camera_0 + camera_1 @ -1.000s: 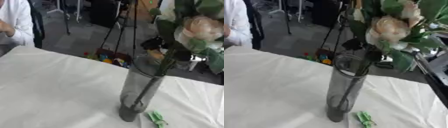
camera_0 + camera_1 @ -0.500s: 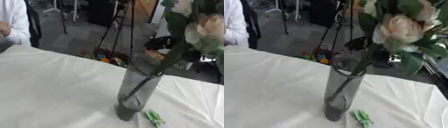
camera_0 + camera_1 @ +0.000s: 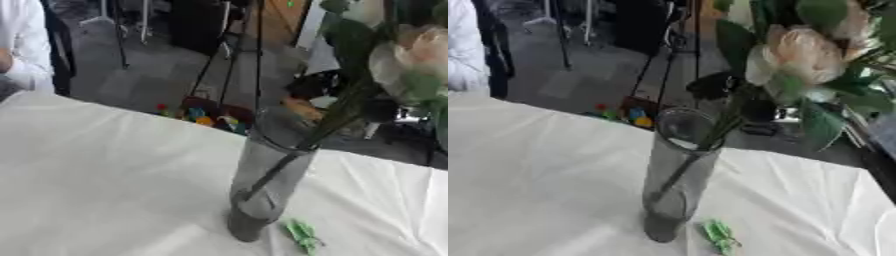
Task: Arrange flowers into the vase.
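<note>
A tall smoky glass vase (image 3: 677, 175) stands upright on the white tablecloth (image 3: 96, 165), right of the middle. Green stems (image 3: 328, 125) sit inside it and lean up to the right over its rim. They carry a pale pink rose (image 3: 800, 54) and dark green leaves (image 3: 820, 122) high at the upper right. Part of the bunch runs out of the top and right edges of the views. A small green scrap (image 3: 719, 236) lies on the cloth just right of the vase's foot. Neither hand shows in either view.
The table's far edge (image 3: 131, 107) runs slanting from the left down to the right. Beyond it are tripod legs (image 3: 210, 60), coloured things on the floor (image 3: 206, 115) and a person in white (image 3: 22, 45) at the far left. A dark shape (image 3: 881, 167) stands at the right edge.
The blooms have swung further to the right and the stems lean more over the rim. The vase and the green scrap have stayed in place.
</note>
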Available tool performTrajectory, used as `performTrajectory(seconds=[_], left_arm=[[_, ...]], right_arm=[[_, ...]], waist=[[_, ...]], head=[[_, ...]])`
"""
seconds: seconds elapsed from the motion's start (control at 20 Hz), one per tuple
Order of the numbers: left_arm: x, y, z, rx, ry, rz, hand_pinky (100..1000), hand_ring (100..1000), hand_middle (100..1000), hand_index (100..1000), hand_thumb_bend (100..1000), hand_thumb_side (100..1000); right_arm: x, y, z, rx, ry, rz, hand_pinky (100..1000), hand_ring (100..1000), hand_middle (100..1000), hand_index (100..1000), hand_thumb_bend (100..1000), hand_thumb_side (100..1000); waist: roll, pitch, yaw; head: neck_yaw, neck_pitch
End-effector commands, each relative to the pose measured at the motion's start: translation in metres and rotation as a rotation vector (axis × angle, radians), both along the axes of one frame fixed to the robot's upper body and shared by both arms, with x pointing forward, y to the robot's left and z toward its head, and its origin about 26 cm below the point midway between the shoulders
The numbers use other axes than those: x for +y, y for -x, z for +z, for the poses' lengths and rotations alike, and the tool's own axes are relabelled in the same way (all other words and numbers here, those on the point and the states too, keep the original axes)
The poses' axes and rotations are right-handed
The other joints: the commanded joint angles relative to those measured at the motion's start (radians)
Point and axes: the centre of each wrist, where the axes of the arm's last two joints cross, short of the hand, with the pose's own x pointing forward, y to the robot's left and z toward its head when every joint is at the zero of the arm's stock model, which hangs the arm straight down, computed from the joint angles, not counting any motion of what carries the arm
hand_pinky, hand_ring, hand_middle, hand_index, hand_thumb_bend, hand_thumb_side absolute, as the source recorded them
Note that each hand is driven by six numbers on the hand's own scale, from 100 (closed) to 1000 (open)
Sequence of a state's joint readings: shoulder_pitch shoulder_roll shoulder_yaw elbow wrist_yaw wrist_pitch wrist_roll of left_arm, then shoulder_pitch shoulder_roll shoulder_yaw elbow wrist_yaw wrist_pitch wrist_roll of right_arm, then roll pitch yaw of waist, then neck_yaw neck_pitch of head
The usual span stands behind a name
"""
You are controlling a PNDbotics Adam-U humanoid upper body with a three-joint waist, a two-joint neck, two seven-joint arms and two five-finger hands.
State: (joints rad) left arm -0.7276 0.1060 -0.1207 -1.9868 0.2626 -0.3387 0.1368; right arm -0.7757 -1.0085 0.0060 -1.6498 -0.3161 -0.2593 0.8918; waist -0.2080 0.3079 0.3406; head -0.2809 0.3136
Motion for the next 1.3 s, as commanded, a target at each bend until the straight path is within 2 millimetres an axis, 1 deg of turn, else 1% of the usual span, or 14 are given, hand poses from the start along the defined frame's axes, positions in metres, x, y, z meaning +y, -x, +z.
performTrajectory(seconds=[0.05,0.1,0.15,0.2,0.25,0.3,0.5,0.8,1.1,1.3], left_arm=[[-0.001,0.004,0.004,-0.021,-0.012,-0.004,726,841,741,899,260,980],[-0.001,0.004,0.004,-0.021,-0.014,-0.003,726,841,741,899,260,980],[-0.001,0.004,0.004,-0.021,-0.015,-0.004,726,841,741,899,260,980],[-0.001,0.004,0.004,-0.022,-0.016,-0.004,725,841,741,899,261,980],[-0.001,0.004,0.004,-0.022,-0.017,-0.004,725,841,741,899,259,982],[-0.001,0.004,0.004,-0.022,-0.017,-0.005,726,841,741,899,259,983],[-0.002,0.004,0.004,-0.022,-0.019,-0.006,726,841,741,899,260,984],[-0.002,0.004,0.004,-0.019,-0.022,-0.006,726,841,741,899,260,985],[-0.002,0.004,0.003,-0.017,-0.023,-0.006,727,841,740,899,259,987],[-0.002,0.004,0.003,-0.017,-0.025,-0.007,727,840,740,899,254,992]], right_arm=[[-0.008,0.006,0.017,-0.034,0.020,-0.007,1000,1000,1000,1000,470,895],[-0.008,0.005,0.017,-0.030,0.025,-0.006,1000,1000,1000,1000,437,801],[-0.007,0.004,0.015,-0.025,0.033,-0.007,1000,1000,1000,1000,428,781],[-0.008,0.002,0.013,-0.019,0.040,-0.008,1000,1000,1000,1000,391,683],[-0.008,0.001,0.012,-0.014,0.045,-0.009,1000,1000,1000,1000,384,663],[-0.008,0.000,0.010,-0.008,0.050,-0.010,1000,1000,1000,1000,369,620],[-0.006,-0.002,0.006,0.004,0.062,-0.006,1000,1000,1000,1000,338,567],[-0.004,-0.004,0.005,0.014,0.064,0.004,1000,1000,1000,1000,336,557],[-0.006,-0.006,0.002,0.040,0.044,0.004,1000,1000,1000,1000,328,586],[-0.007,-0.005,0.003,0.053,0.020,0.016,1000,1000,1000,1000,330,582]], waist=[[0.004,-0.017,0.000],[0.002,-0.017,0.001],[0.000,-0.017,0.003],[-0.002,-0.017,0.004],[-0.004,-0.017,0.005],[-0.006,-0.017,0.006],[-0.010,-0.016,0.009],[-0.016,-0.014,0.011],[-0.018,-0.012,0.007],[-0.018,-0.009,0.002]], head=[[-0.010,-0.007],[-0.011,-0.007],[-0.012,-0.007],[-0.013,-0.007],[-0.014,-0.007],[-0.014,-0.008],[-0.019,-0.012],[-0.022,-0.014],[-0.024,-0.020],[-0.024,-0.025]])
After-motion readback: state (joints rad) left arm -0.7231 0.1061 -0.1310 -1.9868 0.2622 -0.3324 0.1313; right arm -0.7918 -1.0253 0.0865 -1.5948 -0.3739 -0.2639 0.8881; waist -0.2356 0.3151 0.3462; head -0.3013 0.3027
